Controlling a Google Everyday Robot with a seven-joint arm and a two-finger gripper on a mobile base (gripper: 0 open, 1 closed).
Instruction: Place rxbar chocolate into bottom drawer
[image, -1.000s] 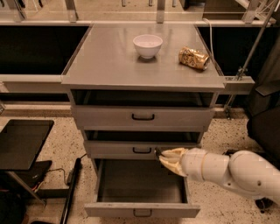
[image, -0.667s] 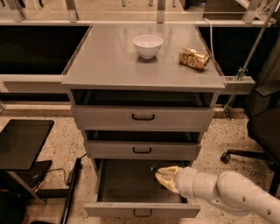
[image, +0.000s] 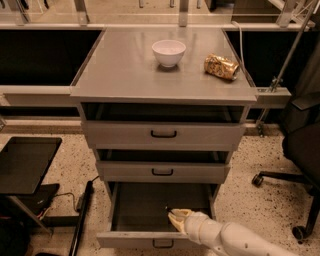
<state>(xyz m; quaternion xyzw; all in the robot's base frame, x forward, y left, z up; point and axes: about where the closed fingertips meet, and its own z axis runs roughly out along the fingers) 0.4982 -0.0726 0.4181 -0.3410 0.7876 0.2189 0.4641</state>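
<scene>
The bottom drawer (image: 131, 239) of the grey cabinet (image: 125, 75) stands pulled out far, and its inside is dark and in shadow. The gripper (image: 177, 218) is inside this drawer, low over the floor of it at the right half, near the front wall. The white arm (image: 235, 240) comes to it from the lower right, over the front edge of the drawer. The gripper is closed. Also the rxbar chocolate I cannot make out against the dark drawer floor around the gripper. Directly above, the middle drawer (image: 162, 171) and the top drawer (image: 163, 134) are each a little pulled out, so their fronts hang over the back part of the open drawer. On the cabinet top stand a white bowl (image: 168, 52) and, right of it, a gold can lying on its side, apart from each other. A black office chair (image: 300, 145) stands close at the right side of the cabinet, and a black tray table (image: 25, 162) with cables (image: 82, 200) is at the left, on the speckled floor (image: 250, 160).
</scene>
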